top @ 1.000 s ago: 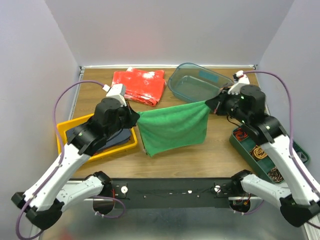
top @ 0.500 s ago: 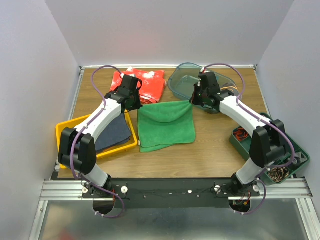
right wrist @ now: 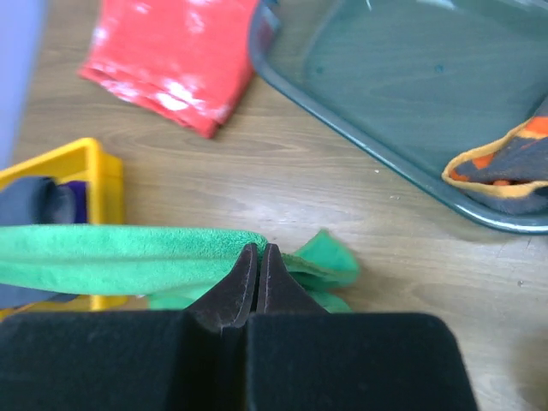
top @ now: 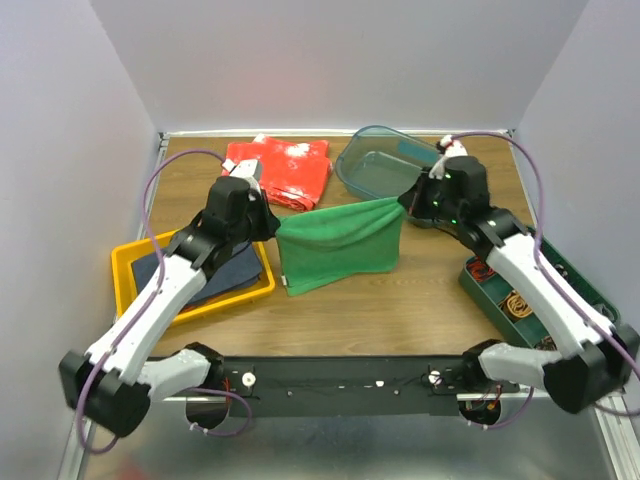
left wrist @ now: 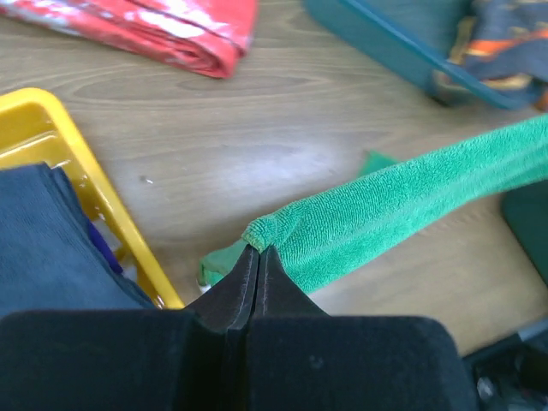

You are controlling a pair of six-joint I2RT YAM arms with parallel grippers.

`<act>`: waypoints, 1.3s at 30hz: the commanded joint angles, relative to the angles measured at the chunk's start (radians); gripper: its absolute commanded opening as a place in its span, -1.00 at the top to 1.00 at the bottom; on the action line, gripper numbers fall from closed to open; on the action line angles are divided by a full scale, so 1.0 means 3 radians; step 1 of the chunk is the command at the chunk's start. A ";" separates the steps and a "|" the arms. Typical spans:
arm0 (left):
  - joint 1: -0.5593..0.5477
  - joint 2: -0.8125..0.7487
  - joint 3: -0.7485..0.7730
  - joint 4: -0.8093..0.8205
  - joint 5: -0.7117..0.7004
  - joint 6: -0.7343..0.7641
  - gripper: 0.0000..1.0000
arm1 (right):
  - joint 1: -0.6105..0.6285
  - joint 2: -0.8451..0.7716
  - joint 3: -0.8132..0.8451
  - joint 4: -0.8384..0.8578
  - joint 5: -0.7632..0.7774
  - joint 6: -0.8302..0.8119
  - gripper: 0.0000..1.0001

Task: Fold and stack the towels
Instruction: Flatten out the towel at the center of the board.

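1. Nearest you, right of and nearer than the right jaws, a dark green tray (top: 478, 292) holds coils of cable.
2. Just left of the left jaws sits a yellow tray (top: 124, 275). A navy towel (top: 240, 272) lies in it, with a purple edge showing underneath.
3. Your left jaws are pinched tight on one top corner of the green towel (left wrist: 402, 201). The cloth bunches right at the closed tips.
4. Your right jaws are clamped tight on the opposite top corner of the same towel.
5. Between the two pairs of jaws the towel's top edge runs as a raised band above the table (top: 400, 310). The rest hangs below them, and its lower part reaches the wood.
6. Beyond the left jaws, well apart from the towel, a red cloth (top: 285, 170) lies flat.
7. Beyond the right jaws stands a teal bin (top: 352, 178). Inside it, right of those jaws, lies a grey towel (right wrist: 505, 167) with orange edging.
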 commanded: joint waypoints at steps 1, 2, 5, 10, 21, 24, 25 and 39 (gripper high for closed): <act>-0.0279 -0.0651 -0.0164 -0.0322 0.0251 0.0086 1.00 | -0.0015 -0.0725 -0.0190 -0.0449 -0.0315 -0.0001 0.99; -0.0350 -0.0713 -0.0153 -0.0374 0.0262 0.0071 1.00 | -0.0015 -0.0853 -0.0200 -0.0506 -0.0352 0.0030 0.99; -0.0616 -0.0948 -0.0102 -0.0543 0.0267 -0.0041 1.00 | -0.0015 -0.1176 -0.0124 -0.0797 -0.0510 0.0096 0.99; -0.0832 -0.1168 0.0051 -0.0778 0.0221 -0.0225 1.00 | -0.0015 -0.1447 0.0024 -0.1129 -0.0745 0.0234 0.99; -0.0510 -0.0056 0.0327 -0.0712 -0.0056 -0.0175 1.00 | -0.0020 -0.0310 0.0147 -0.0850 -0.0265 0.0230 0.99; -0.0306 0.0344 0.0312 -0.0406 0.0103 -0.0067 1.00 | -0.0040 0.0131 0.0127 -0.0497 -0.0163 0.0168 0.99; -0.0249 0.0598 0.0327 -0.0258 0.0108 -0.0042 1.00 | -0.0061 0.0406 0.0132 -0.0304 -0.0102 0.0148 0.99; 0.0048 0.1562 0.0348 0.0224 -0.0311 0.0107 0.91 | -0.0138 0.0951 -0.0093 0.0434 0.0292 0.0050 0.99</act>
